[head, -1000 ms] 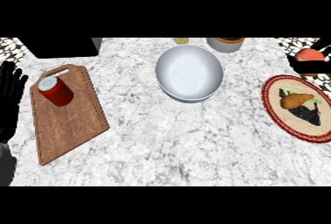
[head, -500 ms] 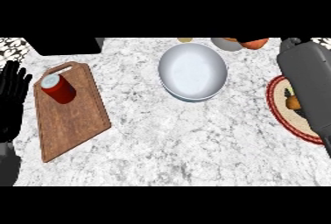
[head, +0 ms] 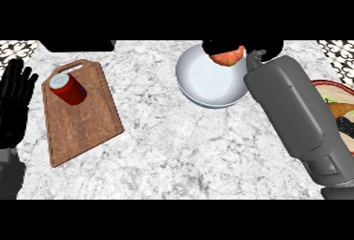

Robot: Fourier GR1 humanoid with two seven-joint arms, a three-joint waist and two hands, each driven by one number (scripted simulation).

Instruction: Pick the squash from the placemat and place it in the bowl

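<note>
The white bowl (head: 204,82) stands at the counter's far middle. My right hand (head: 218,47) is over the bowl's far rim, fingers curled round a round orange-red squash (head: 228,56), which shows just beneath them. The grey right forearm (head: 294,112) runs up the right side and hides much of the round red-rimmed placemat (head: 328,86). On the mat a yellow-orange piece (head: 339,109) and a dark piece (head: 345,126) still show. My left hand (head: 17,101) rests open at the left edge, fingers up.
A wooden cutting board (head: 83,122) lies at the left with a red can (head: 68,89) standing on its far end. A dark object (head: 77,45) sits at the counter's far left edge. Marble counter lies between board and bowl.
My right arm has swung left from the placemat side to above the bowl's far rim, carrying the orange-red squash. The view has shifted, so board and bowl sit further right. The left hand stays put.
</note>
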